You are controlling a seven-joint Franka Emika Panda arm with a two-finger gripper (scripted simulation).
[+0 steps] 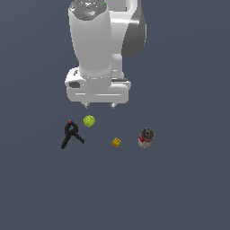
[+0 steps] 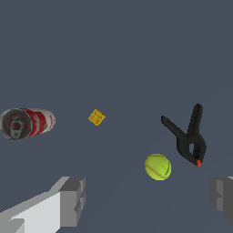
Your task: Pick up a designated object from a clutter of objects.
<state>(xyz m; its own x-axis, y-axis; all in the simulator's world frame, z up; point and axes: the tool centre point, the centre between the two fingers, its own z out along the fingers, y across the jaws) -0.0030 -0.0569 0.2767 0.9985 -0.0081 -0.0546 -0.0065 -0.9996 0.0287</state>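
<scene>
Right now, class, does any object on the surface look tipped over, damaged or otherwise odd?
Nothing stands out: the red-and-white can is upright, apart from the others. The clamp, ball and cube look undamaged.

Honestly not much else here, just a plain dark blue-grey tabletop (image 1: 188, 193). It looks flat and uniform, no markings.

Simulated test scene, not a real room: a flat, uniform slate-grey surface (image 1: 188, 188) fills both views, no walls or furniture, with plainly rendered, smooth-shaded robot arm (image 1: 96, 40).
</scene>
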